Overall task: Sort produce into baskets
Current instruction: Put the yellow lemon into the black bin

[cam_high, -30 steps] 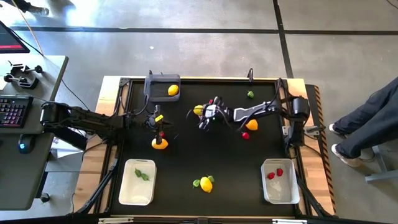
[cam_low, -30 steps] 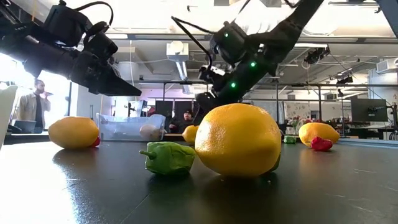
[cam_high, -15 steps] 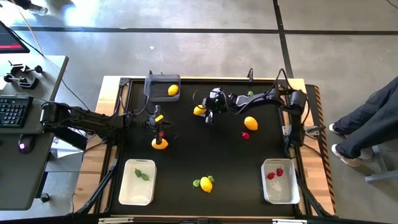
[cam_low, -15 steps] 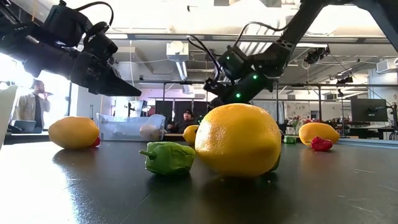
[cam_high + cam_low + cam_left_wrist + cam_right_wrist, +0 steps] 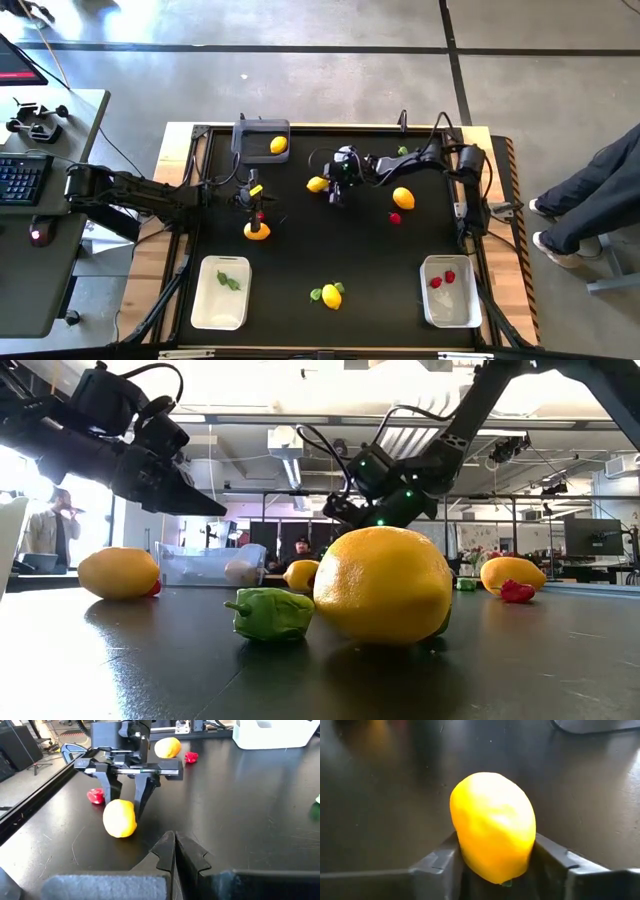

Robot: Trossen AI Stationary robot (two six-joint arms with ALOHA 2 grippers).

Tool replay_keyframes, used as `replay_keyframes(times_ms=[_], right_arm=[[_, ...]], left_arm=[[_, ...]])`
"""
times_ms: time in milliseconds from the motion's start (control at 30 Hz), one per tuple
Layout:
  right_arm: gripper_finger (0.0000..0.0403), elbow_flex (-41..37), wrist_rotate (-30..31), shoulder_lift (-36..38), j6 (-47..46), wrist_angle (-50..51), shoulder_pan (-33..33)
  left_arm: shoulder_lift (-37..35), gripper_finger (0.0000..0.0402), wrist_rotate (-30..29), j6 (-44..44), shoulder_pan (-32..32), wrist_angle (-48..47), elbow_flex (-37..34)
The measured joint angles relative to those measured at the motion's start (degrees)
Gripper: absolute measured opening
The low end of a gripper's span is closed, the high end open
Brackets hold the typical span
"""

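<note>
My right gripper (image 5: 324, 187) stands over a yellow lemon (image 5: 317, 184) in the far middle of the black table and is shut on it. The lemon also shows in the right wrist view (image 5: 492, 832) and the left wrist view (image 5: 120, 818). My left gripper (image 5: 256, 203) is shut and empty, above a red strawberry (image 5: 260, 213) and another lemon (image 5: 257, 231). The dark grey bin (image 5: 250, 130) at the far left holds a lemon (image 5: 278, 144). The left white bin (image 5: 205, 300) holds green pieces. The right white bin (image 5: 455, 310) holds red pieces. My right gripper pinches the lemon between its two fingers (image 5: 442, 862), one on each of the lemon's two sides (image 5: 462, 845). The fingers come from above, pointing down (image 5: 142, 795). The lemon's underside rests on the table (image 5: 302, 588).
A lemon with green pieces (image 5: 331, 295) lies near the near edge. Another lemon (image 5: 403, 198) and a red piece (image 5: 394, 217) lie right of my right gripper, and a green piece (image 5: 402, 152) lies at the far edge. A seated person's legs (image 5: 590, 200) show beyond the right edge.
My right arm has drawn back toward the far edge and the gripper has tipped more steeply down over the lemon. The lemon has slid a little along the table toward the left and near edges.
</note>
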State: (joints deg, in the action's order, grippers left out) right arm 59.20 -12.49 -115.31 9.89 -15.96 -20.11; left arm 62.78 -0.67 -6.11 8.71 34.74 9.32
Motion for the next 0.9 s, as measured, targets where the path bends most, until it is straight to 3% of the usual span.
replay_keyframes(times_ms=[300, 700, 900], right_arm=[[0.0147, 0.00, 0.00, 0.22, -3.89, -6.98, 5.43], [0.0147, 0.00, 0.30, 0.24, -2.12, -16.65, 12.73], [0.0147, 0.00, 3.30, 0.28, -3.58, -17.48, 12.77]], left_arm=[[0.00, 0.0020, -0.02, 0.42, -0.37, -0.29, 0.00], [0.91, 0.0172, -2.75, -0.09, -5.16, -0.48, 0.02], [1.03, 0.0220, -6.96, -0.09, -7.81, 0.20, 0.04]])
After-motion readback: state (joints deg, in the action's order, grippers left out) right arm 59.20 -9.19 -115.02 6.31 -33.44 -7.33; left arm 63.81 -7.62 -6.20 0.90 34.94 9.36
